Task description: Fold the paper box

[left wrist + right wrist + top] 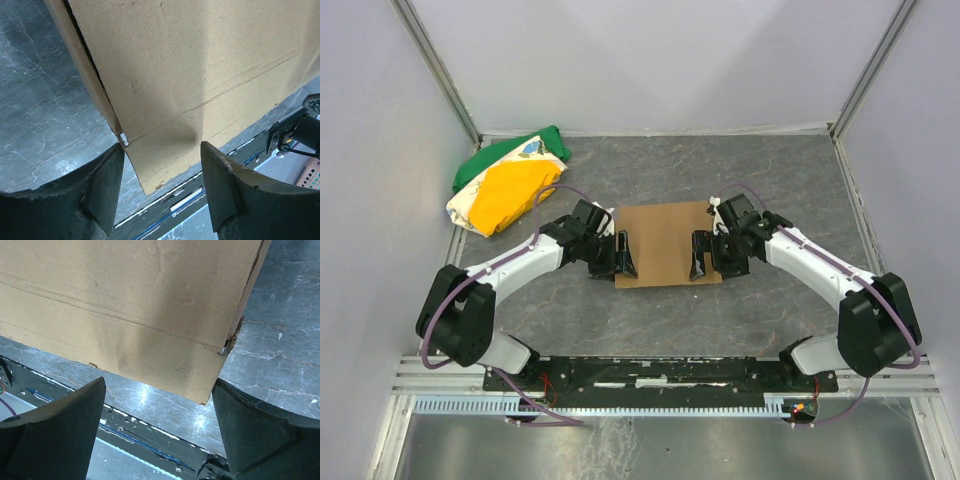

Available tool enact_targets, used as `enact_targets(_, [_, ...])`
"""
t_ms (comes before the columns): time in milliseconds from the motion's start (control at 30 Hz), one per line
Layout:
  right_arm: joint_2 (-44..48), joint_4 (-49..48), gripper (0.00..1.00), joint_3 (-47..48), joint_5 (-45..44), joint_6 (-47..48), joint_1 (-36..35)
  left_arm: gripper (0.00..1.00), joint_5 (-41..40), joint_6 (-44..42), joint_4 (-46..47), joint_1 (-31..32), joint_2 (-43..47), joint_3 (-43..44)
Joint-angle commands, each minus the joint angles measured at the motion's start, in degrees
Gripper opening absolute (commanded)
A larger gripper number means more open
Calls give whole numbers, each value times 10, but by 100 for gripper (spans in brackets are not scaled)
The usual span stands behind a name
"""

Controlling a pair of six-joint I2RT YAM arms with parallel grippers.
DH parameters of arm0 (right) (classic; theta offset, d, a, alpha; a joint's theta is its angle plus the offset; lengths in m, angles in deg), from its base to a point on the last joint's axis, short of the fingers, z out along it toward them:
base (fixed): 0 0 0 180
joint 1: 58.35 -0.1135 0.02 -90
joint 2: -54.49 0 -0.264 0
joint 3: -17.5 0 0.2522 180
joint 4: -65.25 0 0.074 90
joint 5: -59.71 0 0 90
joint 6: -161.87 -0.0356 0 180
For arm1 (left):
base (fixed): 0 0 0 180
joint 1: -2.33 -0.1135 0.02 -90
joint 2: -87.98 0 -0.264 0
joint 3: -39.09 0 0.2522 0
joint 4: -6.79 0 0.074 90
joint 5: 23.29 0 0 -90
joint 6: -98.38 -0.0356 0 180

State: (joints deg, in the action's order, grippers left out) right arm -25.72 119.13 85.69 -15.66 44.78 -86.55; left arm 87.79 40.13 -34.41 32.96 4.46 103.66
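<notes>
Desk [770, 170] carries the paper box [668, 245], lying at its centre. Left claw [623, 255] at the box's nine o'clock and right claw [700, 257] at three o'clock stand wide, gripping nothing. Probably the approach step; next, both must close on its six o'clock corners.

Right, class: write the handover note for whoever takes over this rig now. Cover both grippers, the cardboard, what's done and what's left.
The paper box lies mid-table, with its side walls raised under the lid.
The left gripper is open at the box's left edge, holding nothing.
The right gripper is open at the right edge, holding nothing.
Done: both arms are placed at the box.
Left: grip the front flap and fold the box shut.
The cloth bundle sits far left, apart from the box.
</notes>
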Motion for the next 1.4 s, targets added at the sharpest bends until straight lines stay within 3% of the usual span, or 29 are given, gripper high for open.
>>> enact_targets(0, [-16, -55, 93, -8, 30, 4, -2, 68, 19, -19, 15, 4, -4, 10])
enact_targets(200, [-41, -88, 84, -29, 22, 5, -2, 68, 14, -20, 21, 5, -8, 8])
enact_targets(533, [-10, -100, 90, -48, -40, 18, -2, 67, -38, -28, 14, 4, 4, -6])
enact_targets(1367, [46, -81, 88, -25, 46, -6, -2, 67, 12, 2, 27, 5, 51, -1])
